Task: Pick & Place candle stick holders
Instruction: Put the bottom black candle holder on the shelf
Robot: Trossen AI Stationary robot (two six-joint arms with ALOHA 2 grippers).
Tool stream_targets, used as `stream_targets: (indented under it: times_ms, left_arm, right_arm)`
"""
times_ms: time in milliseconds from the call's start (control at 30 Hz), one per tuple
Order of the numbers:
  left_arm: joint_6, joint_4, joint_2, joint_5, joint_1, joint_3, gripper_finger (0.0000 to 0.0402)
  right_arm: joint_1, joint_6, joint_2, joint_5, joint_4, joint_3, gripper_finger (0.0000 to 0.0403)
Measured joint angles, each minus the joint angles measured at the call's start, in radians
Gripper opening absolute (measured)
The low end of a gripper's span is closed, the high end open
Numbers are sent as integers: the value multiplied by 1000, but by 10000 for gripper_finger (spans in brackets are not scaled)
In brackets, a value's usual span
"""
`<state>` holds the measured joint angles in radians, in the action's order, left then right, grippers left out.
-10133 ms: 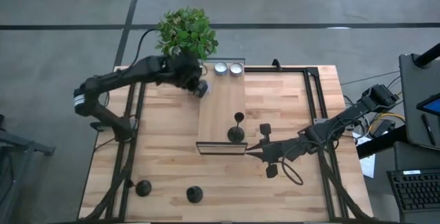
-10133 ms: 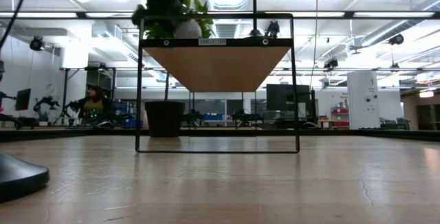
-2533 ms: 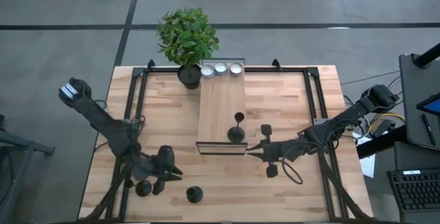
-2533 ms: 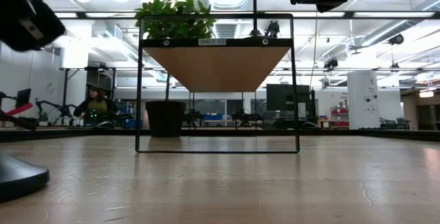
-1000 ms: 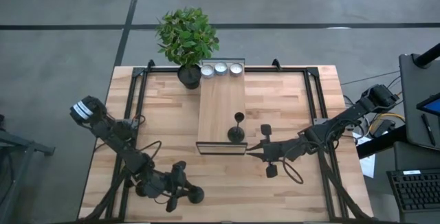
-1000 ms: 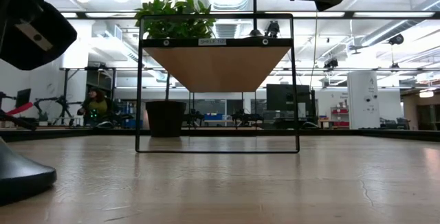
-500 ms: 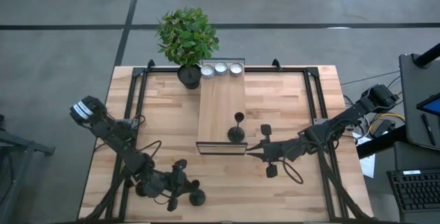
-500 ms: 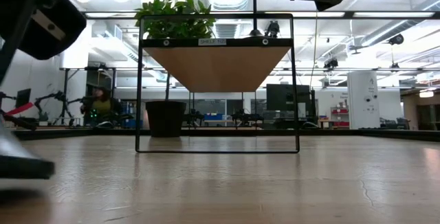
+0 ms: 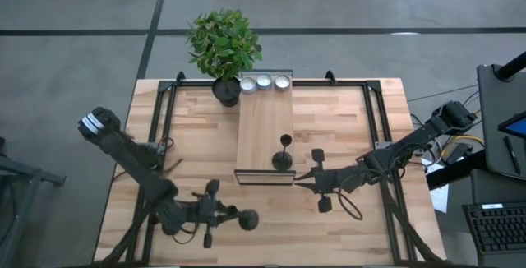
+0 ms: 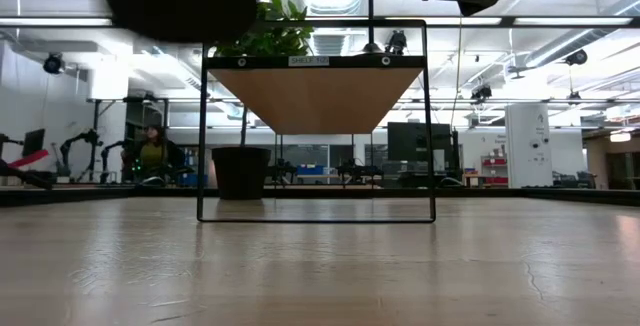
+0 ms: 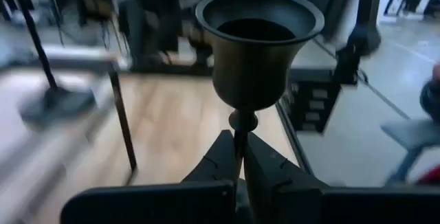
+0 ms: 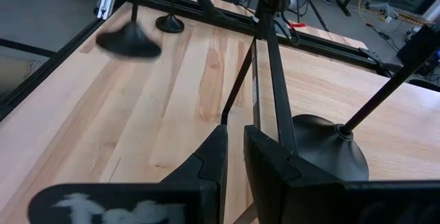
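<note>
Right, starting at the left side of the wooden table [image 9: 345, 120]: the left gripper [image 9: 223, 215] is out over the near-left part of the boards, and its claw is pressed tight on the thin stem of a black candle stick holder [image 9: 248, 219]. The left wrist view shows it plainly: the fingers [image 11: 220, 161] pinch the stem just under the small cup, which stands right in front of the lens. From above, the holder's round base juts out past the gripper toward the table's middle. At table level that base is a dark blur high in the air, clear of the surface.

Next, the right wrist view catches a second holder [image 12: 169, 23] standing on the boards far off, near the held one.

Now the middle: a raised wooden shelf [image 9: 265, 128] in a thin black frame runs from the far edge toward the centre. A third holder [image 9: 283, 157] stands upright at its near end. Three tealights [image 9: 263, 81] line its far end, and beside them sits a green plant [image 9: 223, 42] in a dark pot.

Over to the right: the right gripper [image 9: 308, 177] waits just beside the shelf's near right corner. Its fingers [image 12: 213, 157] show a narrow gap with nothing gripped.

Far behind, a person [image 10: 152, 152] sits in the room.
</note>
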<state>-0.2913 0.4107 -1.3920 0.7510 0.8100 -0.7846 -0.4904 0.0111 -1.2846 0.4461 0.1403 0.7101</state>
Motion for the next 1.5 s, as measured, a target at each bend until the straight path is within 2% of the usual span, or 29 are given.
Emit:
stream_targets:
  times_ms: [267, 467, 633, 733, 900, 1067, 1300, 1500]
  left_arm:
    - [240, -10, 159, 10, -53, -84, 4]
    - [264, -180, 270, 14, -168, -144, 3]
    - [233, -350, 313, 9, -288, -194, 4]
    - [190, -435, 309, -22, -363, -216, 3]
    - [136, -448, 280, -147, -472, -217, 6]
    - [97, -489, 245, -185, -547, -217, 3]
    - [26, -491, 177, -303, -581, -217, 5]
    - [4, -498, 121, -320, -581, -231, 5]
  right_arm:
    - [0, 6, 0, 0, 0, 0, 43]
    - [0, 7, 0, 0, 0, 0, 43]
    - [0, 7, 0, 0, 0, 0, 44]
    - [0, 7, 0, 0, 0, 0, 43]
    - [0, 4, 0, 0, 0, -3, 44]
    - [0, 0, 0, 0, -1, -5, 44]
    - [0, -4, 0, 0, -2, -6, 43]
    - [0, -4, 0, 0, -2, -7, 43]
